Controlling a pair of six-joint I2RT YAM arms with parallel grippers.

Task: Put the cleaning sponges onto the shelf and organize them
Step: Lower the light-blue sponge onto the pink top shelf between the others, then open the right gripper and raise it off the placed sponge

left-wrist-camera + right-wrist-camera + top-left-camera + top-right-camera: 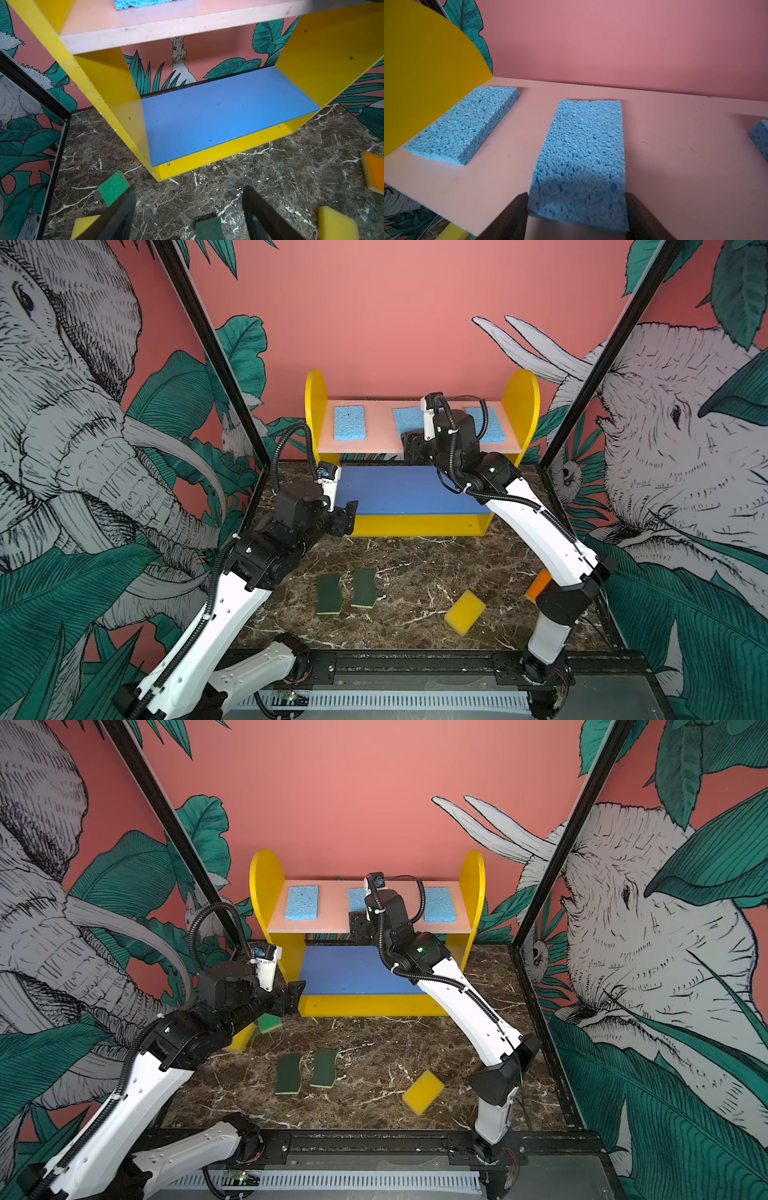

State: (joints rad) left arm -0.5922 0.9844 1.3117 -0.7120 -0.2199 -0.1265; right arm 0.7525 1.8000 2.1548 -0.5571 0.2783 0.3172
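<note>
The shelf [316,406] stands at the back wall. Three light-blue sponges lie on its pink top board [675,145]: left [350,423], middle [406,419], right [493,426]. My right gripper [577,199] is shut on the middle one's near end, fingers against both long edges. My left gripper [189,189] hangs open and empty by the shelf's lower left corner [347,518]. On the marble floor lie two dark-green wavy sponges [328,594] [364,588], a yellow one [465,611], an orange one [537,585], a bright green one [269,1021] and another yellow one [241,1040].
The blue middle board [218,116] and the yellow base [207,154] carry nothing. Black frame posts [232,377] and patterned walls close in both sides. My right arm [536,526] stretches over the shelf's right front.
</note>
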